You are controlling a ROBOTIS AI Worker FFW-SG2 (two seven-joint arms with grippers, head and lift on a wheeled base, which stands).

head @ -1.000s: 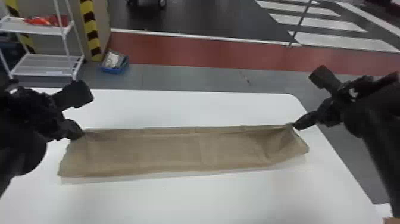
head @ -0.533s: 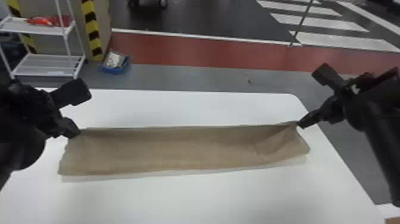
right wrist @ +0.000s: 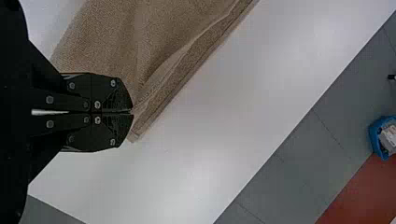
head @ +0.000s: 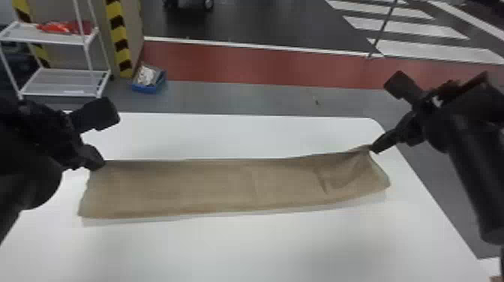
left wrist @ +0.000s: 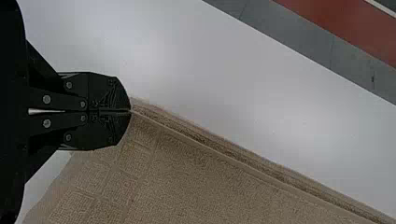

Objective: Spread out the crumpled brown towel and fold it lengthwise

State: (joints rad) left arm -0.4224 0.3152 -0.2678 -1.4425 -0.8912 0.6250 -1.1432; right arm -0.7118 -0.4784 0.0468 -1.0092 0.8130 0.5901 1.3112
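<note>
Brown towel: we have it across the white table as a long strip running from left to right, its far edge held at both ends. Our left gripper is at the towel's far left corner; our right gripper is at the far right corner.

Jaw state, left: in the left wrist view, we see the jaws of the left gripper closed together, pinching the corner at the tips. Two edges of cloth run alongside each other from there.

Jaw state, right: in the right wrist view, we see the right gripper with its jaws likewise closed on the cloth. Creases spread from the grip, and the adjacent edge is doubled.

Surroundings: beyond the table, we see a white shelf rack and, near it on the floor, a blue bin.
</note>
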